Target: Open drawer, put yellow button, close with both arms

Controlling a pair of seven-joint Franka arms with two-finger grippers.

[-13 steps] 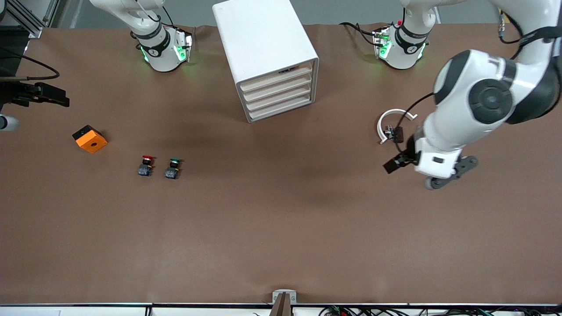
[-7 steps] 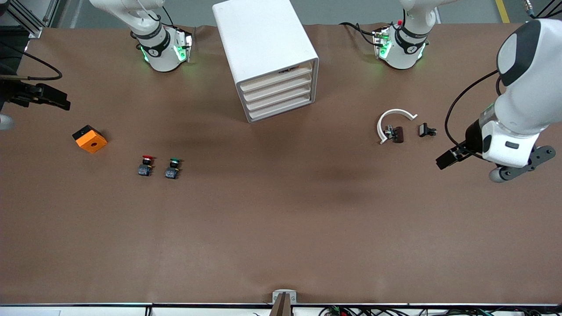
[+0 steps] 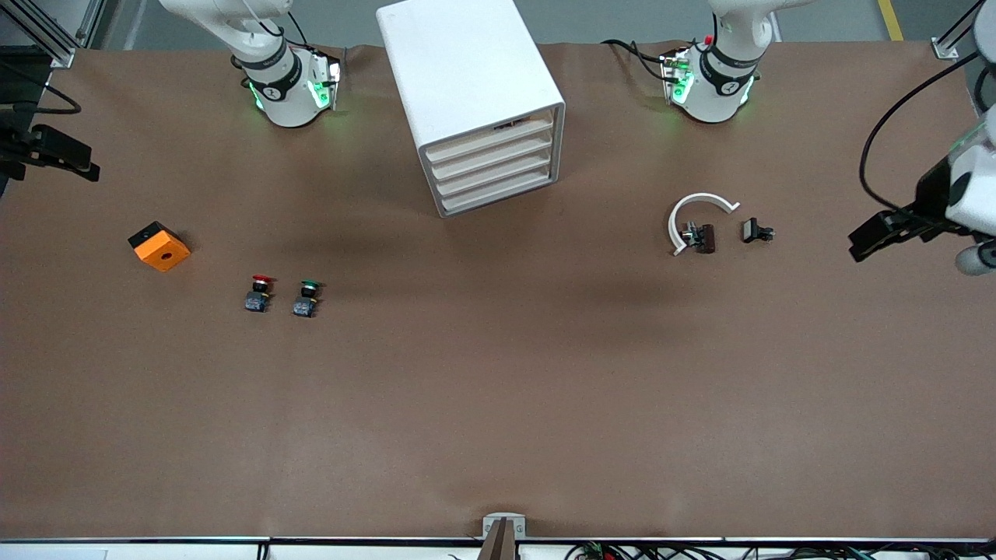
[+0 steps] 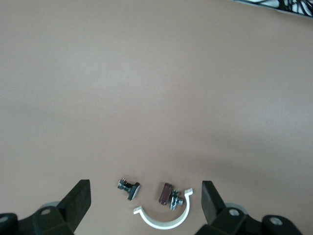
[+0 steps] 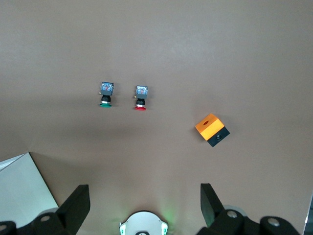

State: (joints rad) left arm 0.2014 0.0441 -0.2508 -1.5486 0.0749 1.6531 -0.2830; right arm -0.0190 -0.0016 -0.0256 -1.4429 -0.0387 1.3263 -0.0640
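From the front, the cabinet stood at the robots' edge of the bench, between the two bases. The drawer lay flush with the three below it, with a small dark gap or tab at its upper lip. The yellow button was nowhere in sight. Only the red-capped button and the green-capped button sat side by side toward the right arm's end, near an orange box. The yellow one was probably inside the shut drawer. A white curved clip and two small dark parts lay toward the left arm's end. Both arms were drawn out to the edges of the view and the left one was still moving outward and up.

In the left wrist view, the left end effector hung over bare bench with its fingers spread wide and nothing between them. The clip and the small parts lay below it.

In the right wrist view, the right end effector was likewise spread wide and empty. It hung over the bench near the right arm's base, with both buttons, the orange box and a cabinet corner visible.

The drawer looked like a light, stiff plastic tray, best taken at the middle of its front lip. The cabinet might slide, so the other arm should brace it. A button of this kind is tiny, hard and light, and its squarish base would give a surer grip than the round cap.
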